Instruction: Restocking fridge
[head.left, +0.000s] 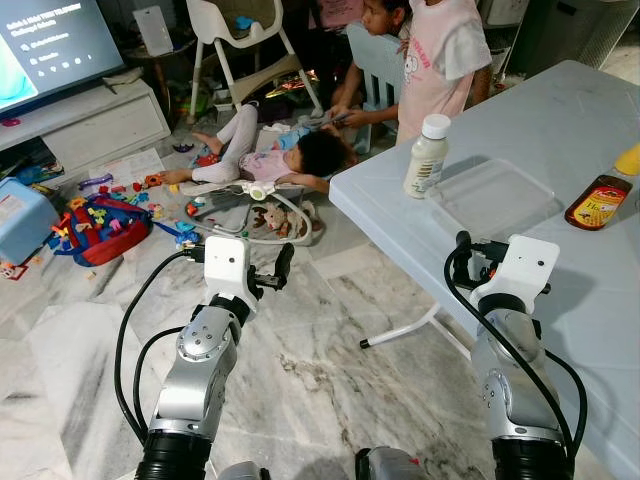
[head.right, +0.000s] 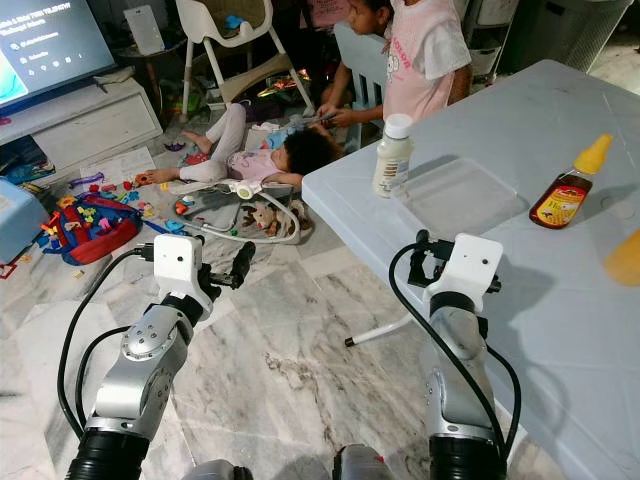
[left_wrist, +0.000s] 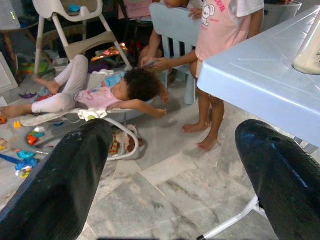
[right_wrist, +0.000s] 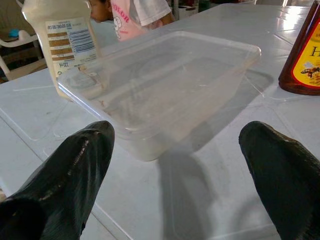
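Observation:
A clear plastic container (right_wrist: 165, 85) lies on the pale blue table (head.left: 560, 110). Behind it stands a cream bottle (right_wrist: 60, 35) with a white cap, and to its right stands a honey bottle (right_wrist: 305, 55) with a yellow cap. My right gripper (right_wrist: 177, 132) is open and hovers low over the table's near edge, just short of the container and pointing at it. My left gripper (left_wrist: 175, 132) is open too, held over the marble floor to the left of the table with nothing between its fingers.
One child (head.left: 430, 50) stands at the table's far left corner. Another lies in a bouncer (head.left: 270, 165) on the floor ahead of my left arm. Toys (head.left: 90, 225) litter the floor at left, near a TV stand (head.left: 90, 120). A white table leg (head.left: 410, 328) slants between my arms.

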